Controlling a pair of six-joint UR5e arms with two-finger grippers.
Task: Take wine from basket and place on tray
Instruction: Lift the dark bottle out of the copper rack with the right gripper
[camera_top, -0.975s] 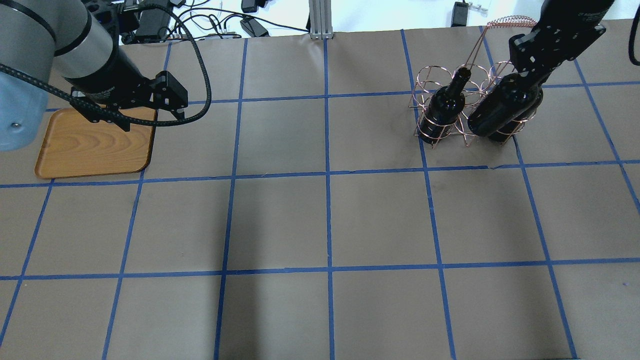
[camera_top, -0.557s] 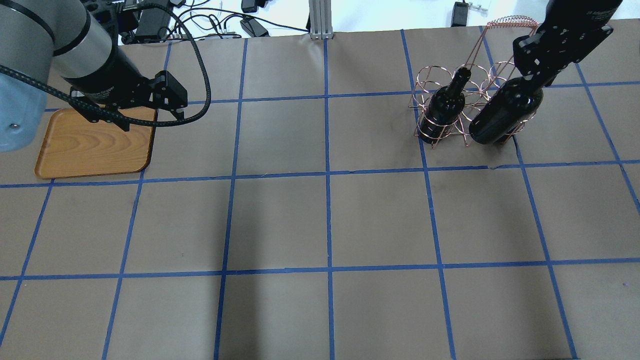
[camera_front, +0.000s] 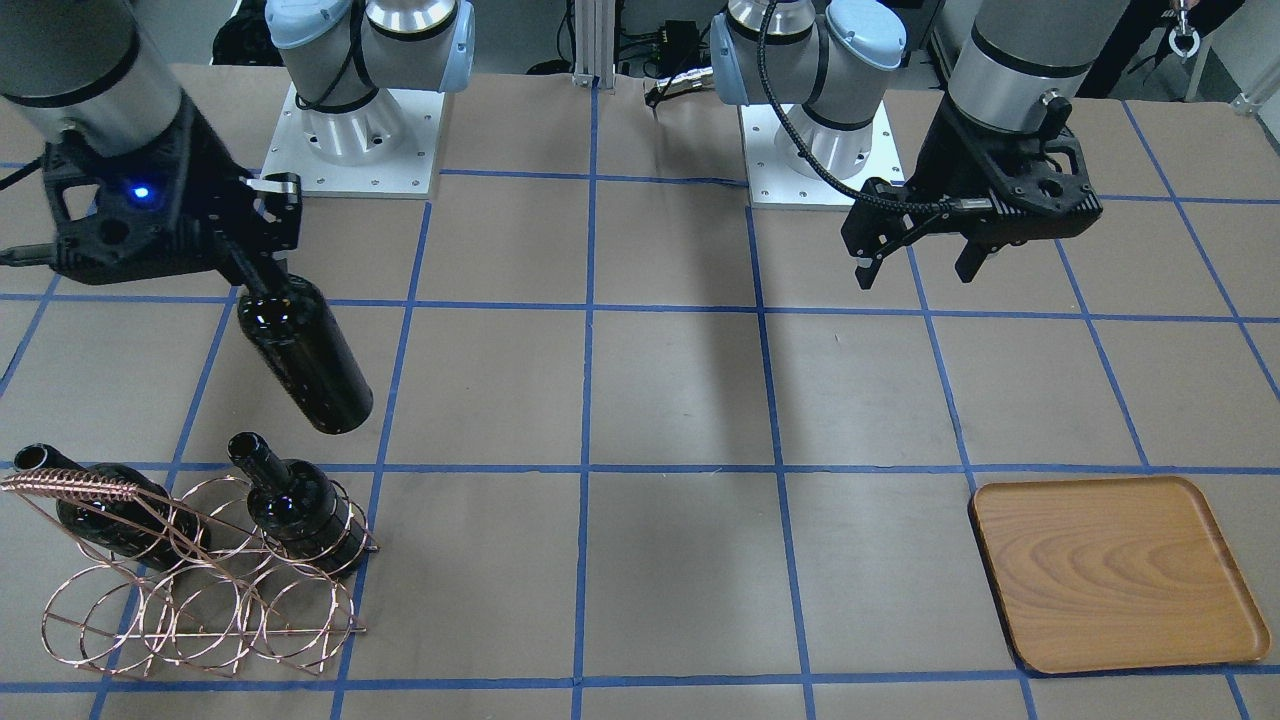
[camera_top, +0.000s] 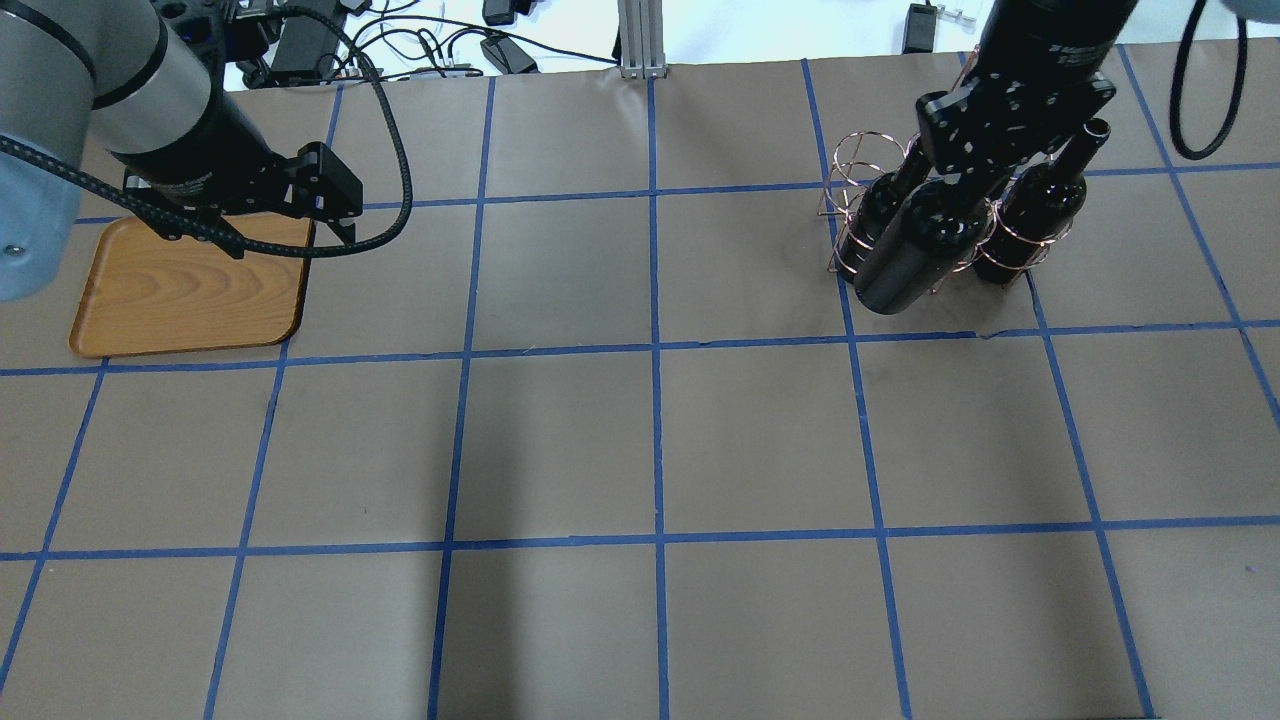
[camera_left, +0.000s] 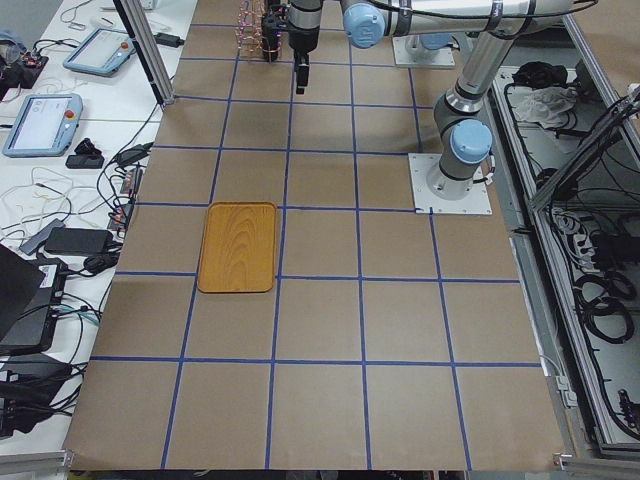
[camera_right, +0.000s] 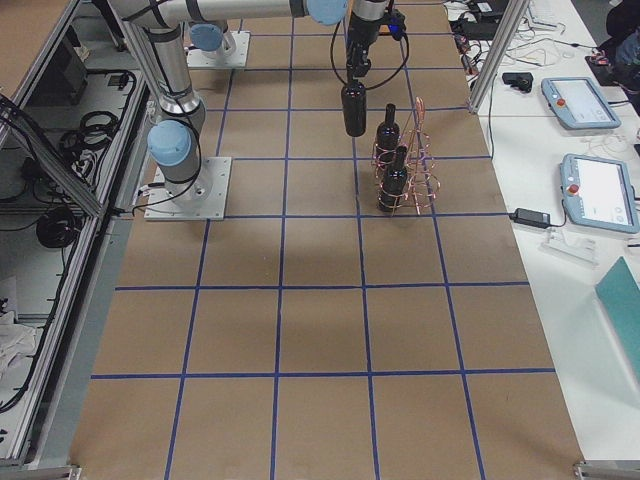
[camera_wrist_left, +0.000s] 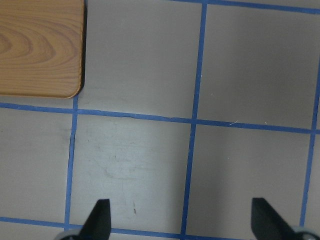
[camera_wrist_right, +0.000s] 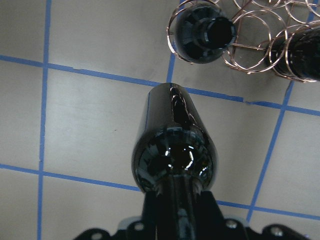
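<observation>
My right gripper (camera_front: 255, 275) is shut on the neck of a glossy black wine bottle (camera_front: 303, 355). The bottle hangs above the table, outside the copper wire basket (camera_front: 200, 600). In the overhead view the held bottle (camera_top: 915, 250) hangs in front of the basket (camera_top: 850, 160). Two more bottles (camera_front: 300, 505) (camera_front: 100, 510) stand in the basket's rings. The right wrist view looks down the held bottle (camera_wrist_right: 172, 145). My left gripper (camera_front: 915, 265) is open and empty above the table, near the wooden tray (camera_front: 1115, 570). The left wrist view shows the tray's corner (camera_wrist_left: 40, 50).
Brown paper with a blue tape grid covers the table (camera_top: 650, 440). Cables and power supplies (camera_top: 420, 40) lie past the far edge. Both arm bases (camera_front: 350, 140) stand at the robot's side of the table.
My right gripper has lifted the bottle out of the basket's ring and carried it left, towards the table's middle. The bottle it hid in the basket now shows. The left arm has barely shifted.
</observation>
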